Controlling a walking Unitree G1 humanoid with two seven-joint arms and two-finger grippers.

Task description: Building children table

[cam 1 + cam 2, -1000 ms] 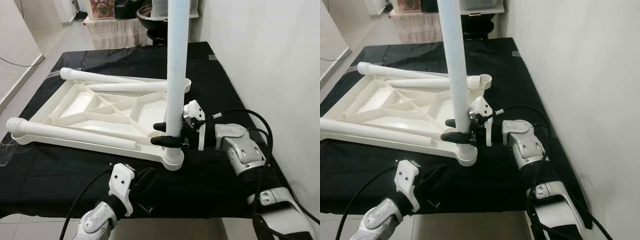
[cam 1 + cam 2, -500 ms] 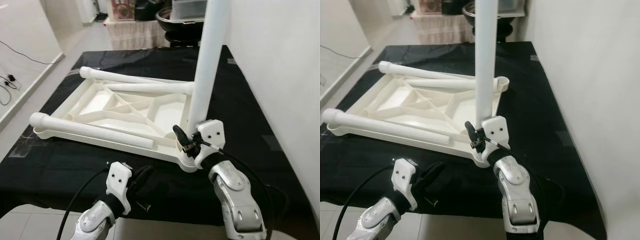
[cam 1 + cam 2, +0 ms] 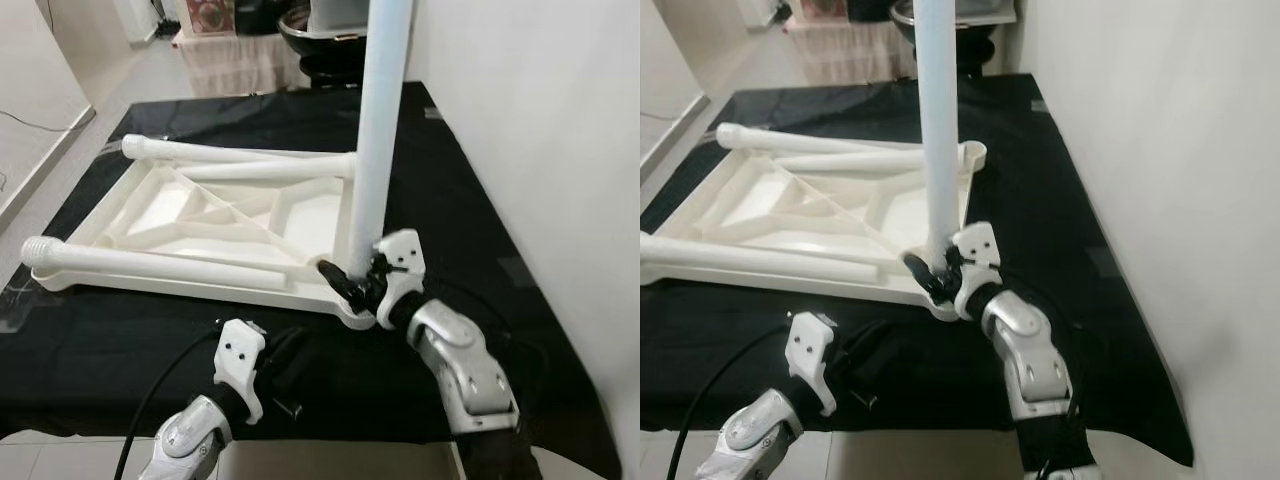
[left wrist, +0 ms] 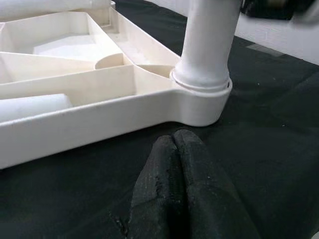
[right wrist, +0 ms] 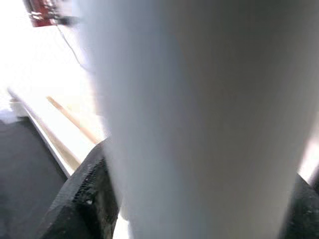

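Observation:
A white children's table top (image 3: 170,205) lies upside down on a black-covered table (image 3: 470,210). One white leg (image 3: 378,130) stands upright in the top's near right corner socket (image 4: 202,97). My right gripper (image 3: 352,281) is shut on the leg just above the socket; in the right wrist view the leg (image 5: 199,114) sits between the black fingers (image 5: 87,191). My left gripper (image 3: 290,362) hovers shut just above the black cloth in front of that corner, its fingers (image 4: 174,199) pressed together and holding nothing. Loose legs lie across the top's near side (image 3: 150,266) and far side (image 3: 225,153).
A white wall (image 3: 540,120) runs close along the table's right side. A dark bowl (image 3: 325,25) and a cloth-draped stand (image 3: 235,60) are beyond the far edge. Tiled floor (image 3: 40,110) lies to the left. Cables trail from both wrists.
My right forearm has swung from the leg's right side round to its near side, gripping lower, near the socket. The camera has shifted. The left gripper stays where it was.

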